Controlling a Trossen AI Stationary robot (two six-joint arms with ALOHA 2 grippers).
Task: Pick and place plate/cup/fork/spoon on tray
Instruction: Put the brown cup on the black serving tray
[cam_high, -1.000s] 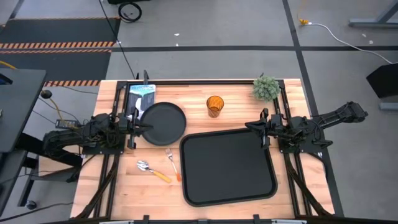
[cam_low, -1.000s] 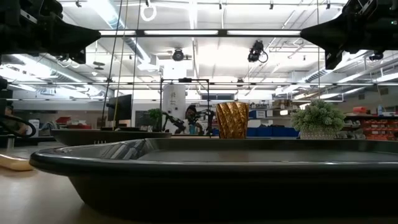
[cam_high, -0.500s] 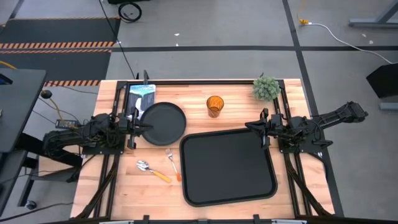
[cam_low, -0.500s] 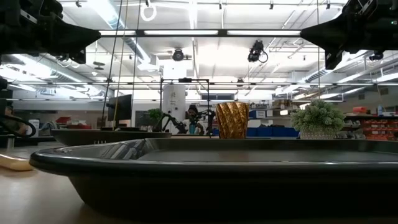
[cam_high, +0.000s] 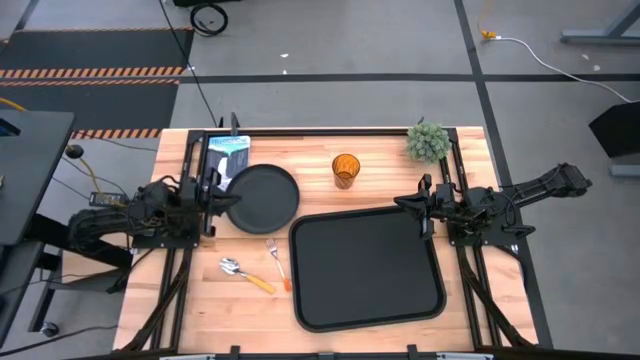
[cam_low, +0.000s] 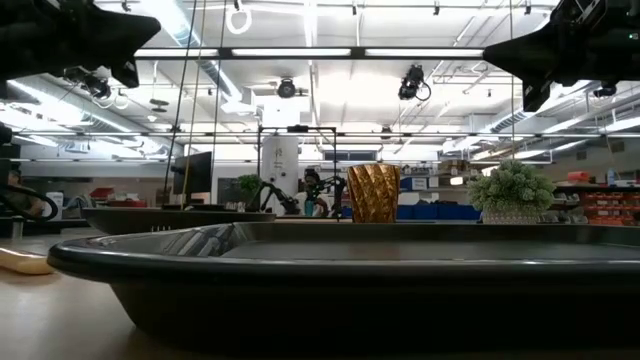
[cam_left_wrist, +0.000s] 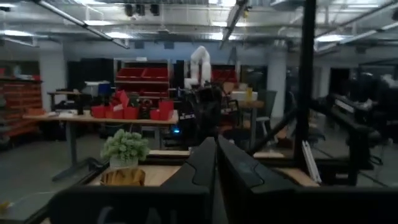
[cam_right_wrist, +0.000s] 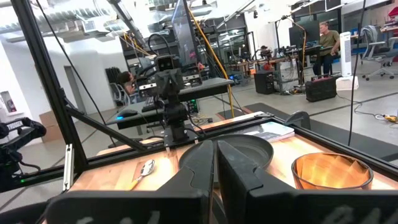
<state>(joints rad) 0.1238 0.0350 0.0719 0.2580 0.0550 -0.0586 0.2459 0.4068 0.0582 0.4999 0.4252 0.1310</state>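
Left gripper (cam_high: 222, 201) fingers pressed together, held at plate (cam_high: 264, 196) left rim, right gripper (cam_high: 404, 203) likewise closed and empty above tray (cam_high: 366, 264) far right edge, cup (cam_high: 345, 169), fork (cam_high: 277, 262), spoon (cam_high: 245, 276) left on table (cam_high: 320, 150) off tray.

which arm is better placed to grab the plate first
Left. Its end effector hangs at the plate's left rim, fingers shut, while the right end effector sits across the table over the tray's far edge.

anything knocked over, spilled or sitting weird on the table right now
Nothing stands out. The cup stands upright, the plate lies flat, the fork and spoon lie on the wood beside the tray. Both pincers, left and right, are shut and holding nothing.
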